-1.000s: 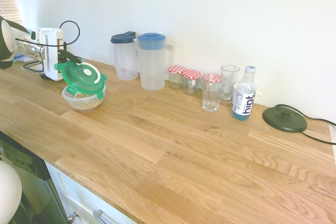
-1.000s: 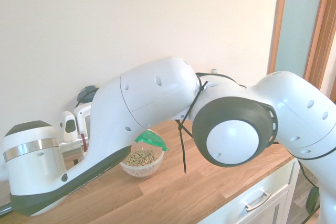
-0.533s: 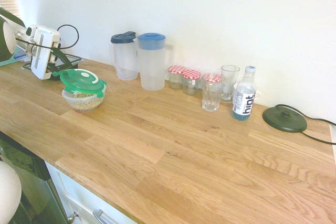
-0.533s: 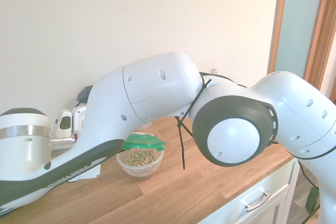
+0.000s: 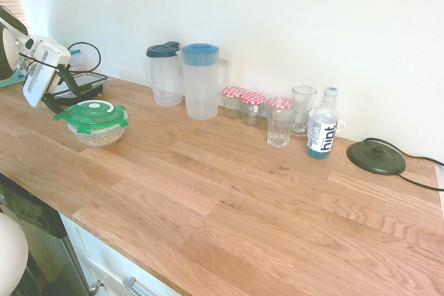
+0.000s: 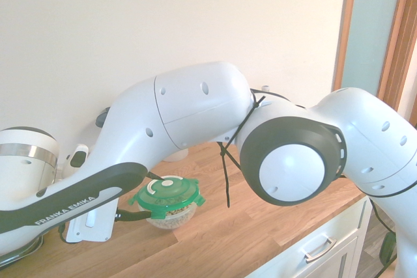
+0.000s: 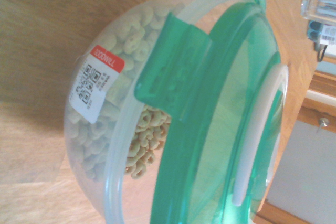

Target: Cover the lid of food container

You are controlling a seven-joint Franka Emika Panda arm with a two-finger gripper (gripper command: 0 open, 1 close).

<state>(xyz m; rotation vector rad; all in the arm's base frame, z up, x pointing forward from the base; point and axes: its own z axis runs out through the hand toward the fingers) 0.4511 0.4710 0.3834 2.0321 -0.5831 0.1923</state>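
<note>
First exterior view: the lid [image 5: 91, 114] is seen resting flat on the food container [image 5: 95, 134], just in front of the tool [image 5: 59, 104]. The tool is parted wide, and no lid tab is pinched by it. Placement is judged largely done. In the wrist view a snap tab [image 7: 173, 69] is seen flared out from the bowl wall, so pressing the tabs down appears to be left. Nothing else on the surface [image 5: 229, 192] is touched.
</note>
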